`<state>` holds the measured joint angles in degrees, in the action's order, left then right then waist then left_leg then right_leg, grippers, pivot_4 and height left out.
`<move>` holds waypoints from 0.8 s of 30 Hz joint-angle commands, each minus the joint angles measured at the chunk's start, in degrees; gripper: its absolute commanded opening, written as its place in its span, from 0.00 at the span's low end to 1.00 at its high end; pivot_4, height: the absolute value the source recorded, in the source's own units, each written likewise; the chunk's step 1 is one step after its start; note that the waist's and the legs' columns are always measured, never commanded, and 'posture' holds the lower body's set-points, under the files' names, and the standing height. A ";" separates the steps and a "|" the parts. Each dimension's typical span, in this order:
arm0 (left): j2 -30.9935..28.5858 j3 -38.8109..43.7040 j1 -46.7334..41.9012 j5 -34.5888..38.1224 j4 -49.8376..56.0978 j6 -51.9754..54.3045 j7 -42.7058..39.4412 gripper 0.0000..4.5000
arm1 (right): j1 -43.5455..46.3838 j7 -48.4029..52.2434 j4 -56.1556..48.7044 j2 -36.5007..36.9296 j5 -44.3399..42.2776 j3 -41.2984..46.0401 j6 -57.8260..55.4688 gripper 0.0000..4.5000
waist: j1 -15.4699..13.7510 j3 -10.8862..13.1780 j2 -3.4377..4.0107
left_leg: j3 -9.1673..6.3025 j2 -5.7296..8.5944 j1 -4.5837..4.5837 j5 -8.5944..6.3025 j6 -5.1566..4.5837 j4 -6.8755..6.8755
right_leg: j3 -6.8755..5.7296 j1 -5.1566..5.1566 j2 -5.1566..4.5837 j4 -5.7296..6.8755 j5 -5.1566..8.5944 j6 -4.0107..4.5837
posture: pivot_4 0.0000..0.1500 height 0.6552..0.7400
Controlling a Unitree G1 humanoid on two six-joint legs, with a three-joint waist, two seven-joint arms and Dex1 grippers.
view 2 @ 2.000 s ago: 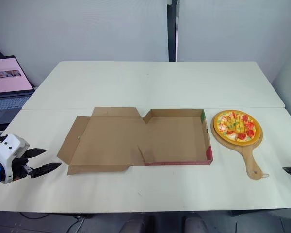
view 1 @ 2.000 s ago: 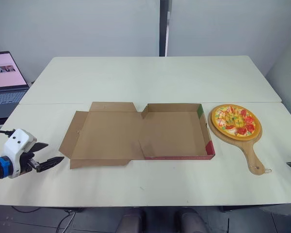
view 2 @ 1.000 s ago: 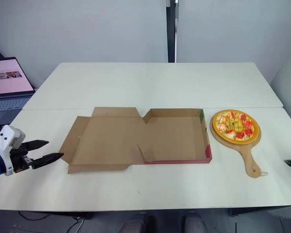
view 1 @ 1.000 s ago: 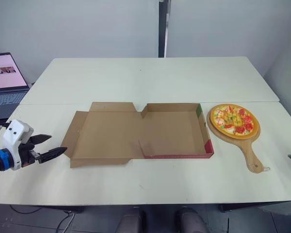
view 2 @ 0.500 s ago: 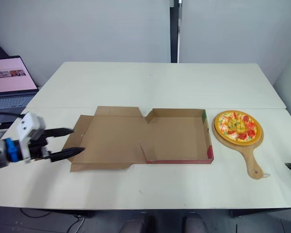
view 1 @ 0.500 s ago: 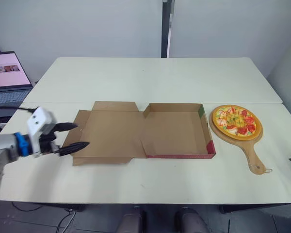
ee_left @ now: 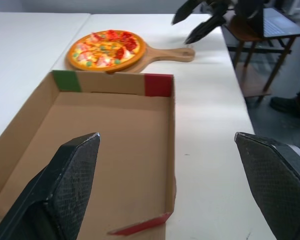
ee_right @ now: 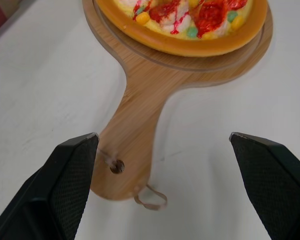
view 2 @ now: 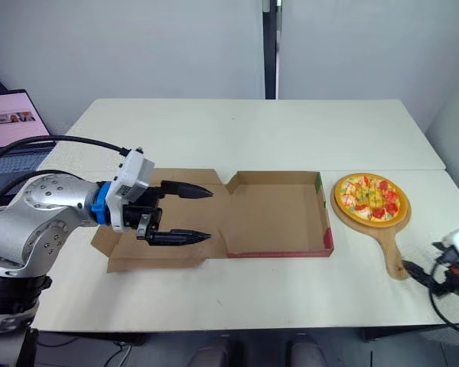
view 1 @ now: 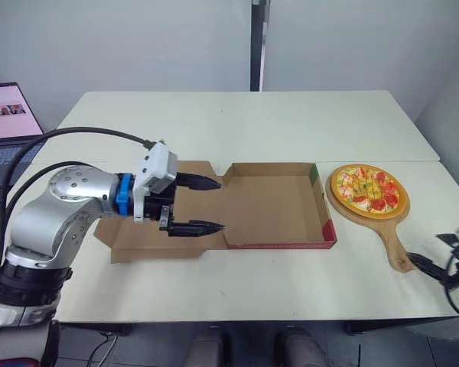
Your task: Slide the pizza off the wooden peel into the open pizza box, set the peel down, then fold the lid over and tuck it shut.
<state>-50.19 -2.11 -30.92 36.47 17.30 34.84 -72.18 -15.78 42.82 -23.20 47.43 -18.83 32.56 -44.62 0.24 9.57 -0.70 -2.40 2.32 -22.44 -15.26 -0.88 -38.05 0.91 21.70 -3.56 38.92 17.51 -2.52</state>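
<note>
Looks like a robot test lab or office room.
I see plain white tabletops [view 1: 245,122] pushed together, bare grey partition walls [view 1: 138,38] behind them, and an open laptop [view 1: 8,126] with a lit screen off to the robot's left.

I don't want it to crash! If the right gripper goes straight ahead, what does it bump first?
Probably the handle of the peel, just ahead of the open right gripper; the pizza sits farther on.

Matt cardbd box [view 1: 275,206], smooth wood peel [ee_right: 140,120], glossy plastic pizza [view 1: 366,188]
</note>
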 commanded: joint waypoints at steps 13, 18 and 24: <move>1.61 -1.22 -2.07 0.65 2.06 -0.88 -2.17 1.00 | 15.64 -15.05 6.61 -5.76 2.89 -12.04 -7.82 1.00 | -0.09 0.01 -0.02 | -0.08 0.02 -0.09 0.00 -0.01 -0.01 | -0.04 0.04 0.04 -0.02 0.00 0.00 | 1.00 0.90; 1.96 -1.34 -2.25 0.35 1.75 -1.35 -2.35 1.00 | 16.64 -16.38 10.46 -6.54 3.66 -13.28 -6.19 1.00 | -0.06 0.00 -0.03 | -0.08 0.01 -0.06 0.01 -0.01 -0.03 | -0.02 0.02 0.08 -0.01 0.00 0.00 | 1.00 0.90; 2.69 -0.70 -2.95 1.61 2.15 -0.85 -2.38 1.00 | 16.63 -16.81 11.18 -7.63 2.00 -12.65 -8.08 0.72 | -0.06 -0.08 -0.17 | -0.10 0.00 -0.02 0.01 -0.01 -0.04 | -0.04 -0.03 0.09 -0.01 0.00 0.00 | 1.00 0.90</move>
<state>-47.44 -4.29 -32.55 37.18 17.98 34.46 -74.40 1.21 27.44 -13.42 39.92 -17.26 19.31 -51.19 0.18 9.49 -0.87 -2.50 2.32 -22.46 -15.25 -0.89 -38.11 0.88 21.65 -3.48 38.91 17.51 -2.52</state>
